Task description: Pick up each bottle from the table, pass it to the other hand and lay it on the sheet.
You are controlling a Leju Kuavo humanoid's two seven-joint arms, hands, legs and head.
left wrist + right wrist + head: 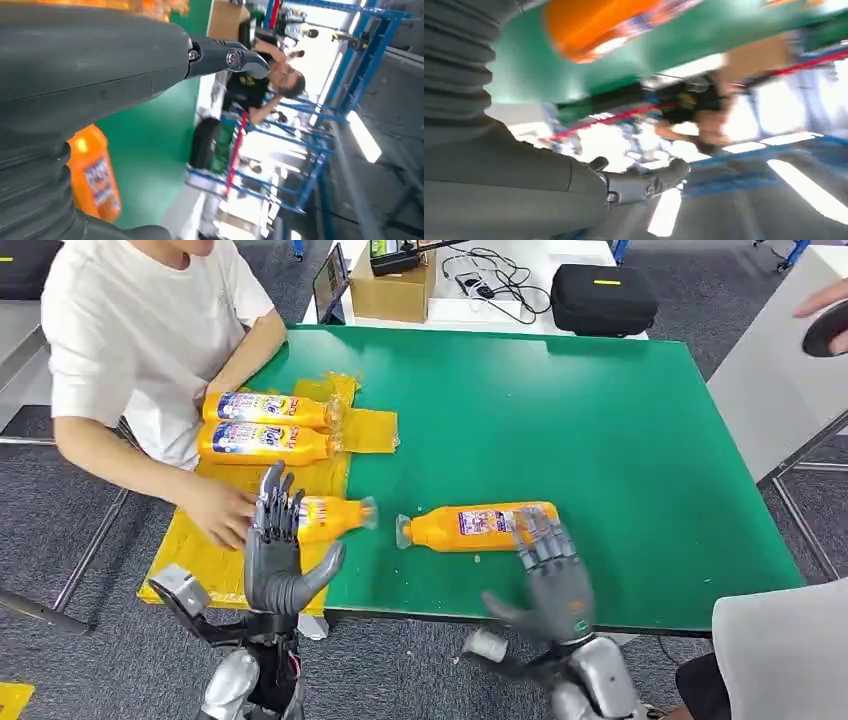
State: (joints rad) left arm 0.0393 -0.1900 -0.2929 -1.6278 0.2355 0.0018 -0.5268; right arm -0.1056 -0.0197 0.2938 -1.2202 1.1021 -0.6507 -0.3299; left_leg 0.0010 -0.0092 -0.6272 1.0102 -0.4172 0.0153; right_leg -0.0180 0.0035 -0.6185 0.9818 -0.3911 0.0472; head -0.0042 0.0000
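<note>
Pickup stage: right hand [553, 565], fingers apart, reaches the lone bottle [478, 526]; left hand [277, 550] waits spread. Next, a firm grasp.

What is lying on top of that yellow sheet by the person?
Two orange bottles lie side by side on the yellow sheet. A third bottle lies at its edge behind the left hand, which hides part of it. The person's hand rests there too.

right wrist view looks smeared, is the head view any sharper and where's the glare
Head view: evenly lit, mostly sharp, slight blur on the right hand beside the orange bottle. Right wrist view: heavy motion blur, blown-out white background. Left wrist view: thumb crisp, bright glare behind the blue racks.
</note>
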